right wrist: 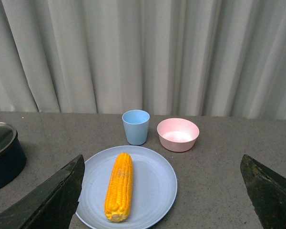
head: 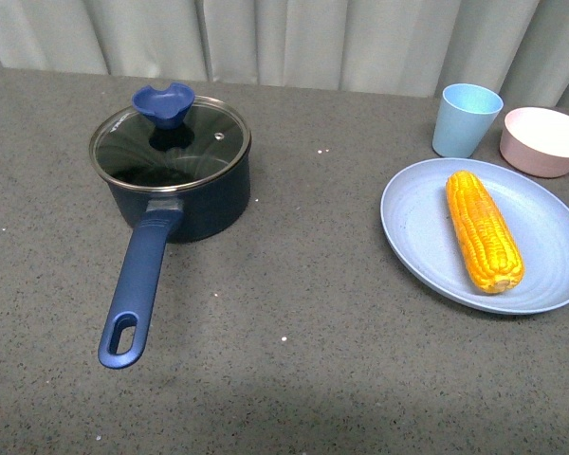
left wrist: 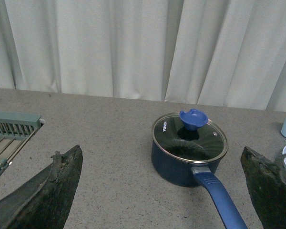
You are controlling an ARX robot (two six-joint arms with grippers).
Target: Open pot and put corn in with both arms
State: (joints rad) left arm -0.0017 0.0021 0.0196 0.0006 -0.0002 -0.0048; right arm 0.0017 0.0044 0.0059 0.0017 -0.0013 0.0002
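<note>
Front view: your pot (head: 209,213) left, lid (head: 204,152) on | yellow corn (head: 484,230) lies on right plate (head: 417,223) | left gripper (left wrist: 157,152), right gripper (right wrist: 162,160) wide, empty.

Soft, even light falls from overhead, and all three views are bright and sharp in the middle. Shadows are faint: a thin one hugs the pot (head: 185,204) and its handle, another sits under the near rim of the plate (head: 417,218), and a dim band runs along the near edge of the desk (head: 294,313). The glass lid (head: 171,142) carries pale reflections. The corn (head: 484,232) looks strongly saturated. The left tool (left wrist: 158,160) and right tool (right wrist: 162,164) show as near-black, soft-edged shapes close to the lens.
</note>
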